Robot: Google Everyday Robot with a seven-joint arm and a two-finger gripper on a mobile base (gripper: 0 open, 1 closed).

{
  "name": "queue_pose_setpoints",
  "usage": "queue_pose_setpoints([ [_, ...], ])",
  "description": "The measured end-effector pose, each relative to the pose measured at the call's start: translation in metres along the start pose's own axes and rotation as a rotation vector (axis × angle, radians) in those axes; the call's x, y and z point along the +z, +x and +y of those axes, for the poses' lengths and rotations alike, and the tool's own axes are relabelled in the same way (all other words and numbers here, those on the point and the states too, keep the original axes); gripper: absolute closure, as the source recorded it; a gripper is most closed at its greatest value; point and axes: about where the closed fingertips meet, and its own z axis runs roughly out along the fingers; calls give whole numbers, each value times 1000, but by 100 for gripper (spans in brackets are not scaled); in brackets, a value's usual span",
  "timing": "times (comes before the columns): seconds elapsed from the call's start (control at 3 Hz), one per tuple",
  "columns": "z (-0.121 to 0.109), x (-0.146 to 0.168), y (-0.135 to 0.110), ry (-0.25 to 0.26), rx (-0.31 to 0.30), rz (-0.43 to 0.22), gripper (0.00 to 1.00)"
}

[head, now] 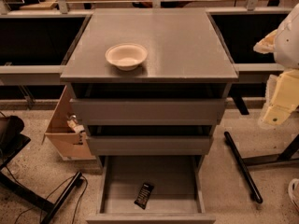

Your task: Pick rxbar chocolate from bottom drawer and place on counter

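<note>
The rxbar chocolate [144, 195] is a small black wrapper with pale print at its far end. It lies flat on the floor of the bottom drawer [150, 217], near the front and slightly left of centre. The drawer is pulled out wide; the two upper drawers are nearly shut. The counter [177, 41] is the grey cabinet top above. My gripper [274, 117] hangs at the far right of the view, beside the cabinet at about the top drawer's height. It is well away from the bar and holds nothing that I can see.
A white bowl [126, 55] stands on the counter near its front left. A cardboard box [65, 129] sits on the floor left of the cabinet. A black bar [242, 166] lies on the floor to the right. Grey rails run along both sides.
</note>
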Motion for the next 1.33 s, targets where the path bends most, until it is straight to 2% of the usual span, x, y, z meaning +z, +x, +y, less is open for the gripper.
queue_pose_setpoints([
  [0.33,0,2,0,1,-2,0,0],
  [0.67,-1,40,6,11,-29,0,0],
  [1.0,0,102,5,36,-159,50,0],
  [1.33,15,175,1,41,-344,131,0],
])
